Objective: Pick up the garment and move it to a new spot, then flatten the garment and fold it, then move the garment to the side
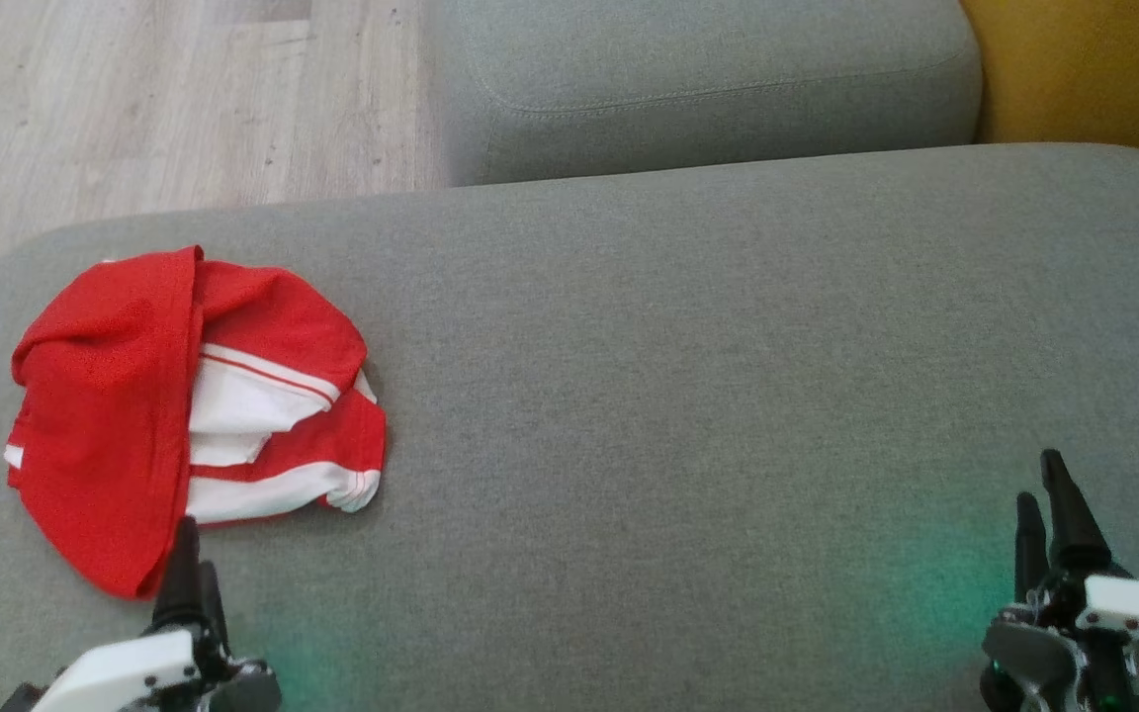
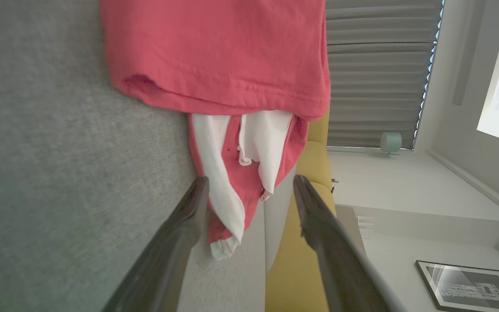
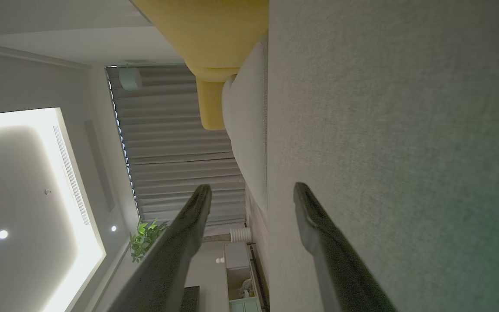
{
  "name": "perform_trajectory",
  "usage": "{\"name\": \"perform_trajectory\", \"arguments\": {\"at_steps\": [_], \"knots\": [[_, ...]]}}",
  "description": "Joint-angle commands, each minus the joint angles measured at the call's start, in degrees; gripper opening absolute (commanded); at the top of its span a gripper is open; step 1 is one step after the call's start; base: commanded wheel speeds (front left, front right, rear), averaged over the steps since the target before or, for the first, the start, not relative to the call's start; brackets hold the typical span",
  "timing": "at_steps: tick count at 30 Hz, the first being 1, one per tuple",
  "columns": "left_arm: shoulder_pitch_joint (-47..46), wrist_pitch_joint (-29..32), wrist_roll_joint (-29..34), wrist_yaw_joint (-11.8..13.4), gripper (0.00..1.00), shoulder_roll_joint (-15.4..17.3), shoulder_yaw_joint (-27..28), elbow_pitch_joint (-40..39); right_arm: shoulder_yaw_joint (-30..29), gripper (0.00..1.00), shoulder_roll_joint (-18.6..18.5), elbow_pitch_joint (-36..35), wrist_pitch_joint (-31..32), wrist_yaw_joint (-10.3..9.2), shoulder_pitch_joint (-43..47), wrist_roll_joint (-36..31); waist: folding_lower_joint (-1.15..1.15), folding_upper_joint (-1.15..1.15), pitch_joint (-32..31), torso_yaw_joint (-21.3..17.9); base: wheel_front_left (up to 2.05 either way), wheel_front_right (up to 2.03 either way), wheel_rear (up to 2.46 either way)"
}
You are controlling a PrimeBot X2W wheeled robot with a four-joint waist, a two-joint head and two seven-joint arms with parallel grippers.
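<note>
The garment, red with white panels and stripes, lies crumpled and partly folded over itself at the left of the grey cushion. My left gripper hangs just in front of the garment's near edge, its fingers open. In the left wrist view the garment lies just beyond the open left gripper, with nothing pinched. My right gripper stands open at the lower right, far from the garment. In the right wrist view the right gripper holds nothing beside the bare grey cushion.
A second grey cushion lies behind the first one. Yellow upholstery fills the far right corner. Wooden floor lies beyond the cushion's left and far edges. The garment sits close to the left edge.
</note>
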Motion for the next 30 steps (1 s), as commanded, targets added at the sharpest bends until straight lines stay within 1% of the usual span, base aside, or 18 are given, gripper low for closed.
{"name": "perform_trajectory", "arguments": {"at_steps": [1,6,15,24,29,30], "knots": [[-1.14,-0.45,0.23,-0.02,1.00,0.12,-0.08,-1.55,0.36,1.00,-0.14,-1.71,-0.41,0.00,-1.25,-0.21,0.00,0.00,-0.02,-0.01,0.00,0.00,0.00],[-1.00,-1.29,0.78,-0.04,1.00,0.13,-0.46,-1.91,0.69,1.00,-0.16,-2.21,-1.25,0.00,-1.13,-1.08,0.00,0.00,-0.08,0.05,0.00,0.00,0.00],[-0.71,-2.97,2.73,-0.07,1.00,0.16,-0.49,-2.61,1.09,1.00,-0.20,-3.12,-2.94,-0.01,-0.85,-4.58,0.00,0.00,-0.29,0.38,0.00,0.00,0.00],[-0.82,-4.48,7.08,-0.09,1.00,0.19,0.83,-4.19,1.37,1.00,-0.23,-4.84,-4.46,-0.01,-0.77,-12.95,0.00,0.00,-0.34,0.64,0.00,0.00,0.00],[-1.01,-5.32,10.95,0.67,1.00,0.20,1.25,-5.98,1.68,1.00,-0.25,-6.71,-5.30,-0.01,-0.85,-18.83,0.00,0.00,-0.25,0.61,0.00,0.00,0.00],[-1.01,-5.32,10.95,0.67,1.00,0.20,1.25,-5.98,1.68,1.00,-0.25,-6.71,-5.30,-0.01,-0.85,-18.83,0.00,0.00,-0.25,0.61,0.00,0.00,0.00]]}}
